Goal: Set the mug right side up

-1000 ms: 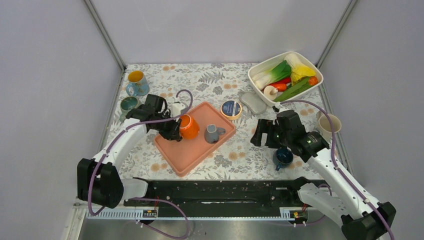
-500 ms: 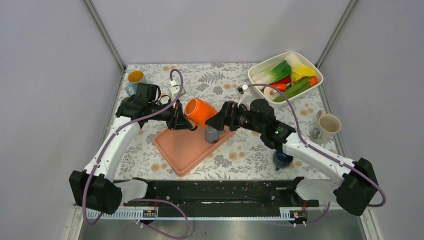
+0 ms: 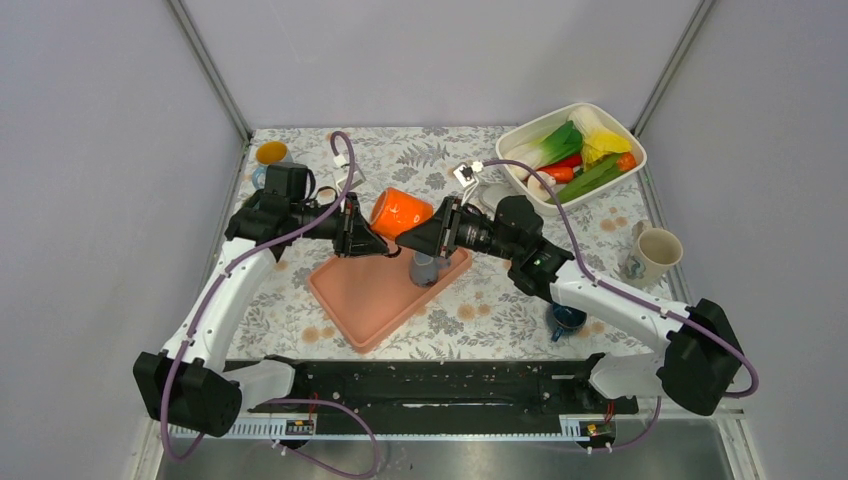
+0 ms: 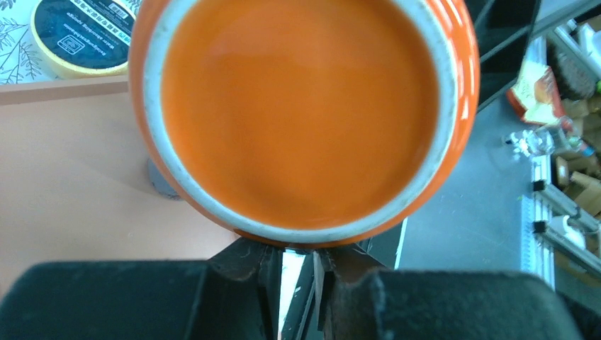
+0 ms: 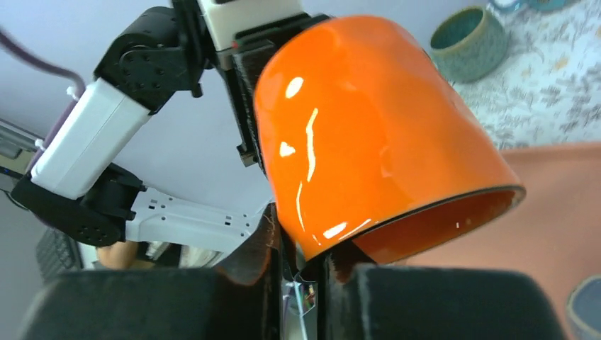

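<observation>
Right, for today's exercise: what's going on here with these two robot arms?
Both arms hold one orange mug in the air above the pink tray. The left gripper pinches its handle, and the right gripper is closed on its rim at the open end. The mug lies roughly on its side between them, so it is not yet right side up. A grey mug sits on the tray below.

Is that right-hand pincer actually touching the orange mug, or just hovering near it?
Touching. The right wrist view shows the right pincer pinching the lower rim of the orange mug between its tips.
</observation>
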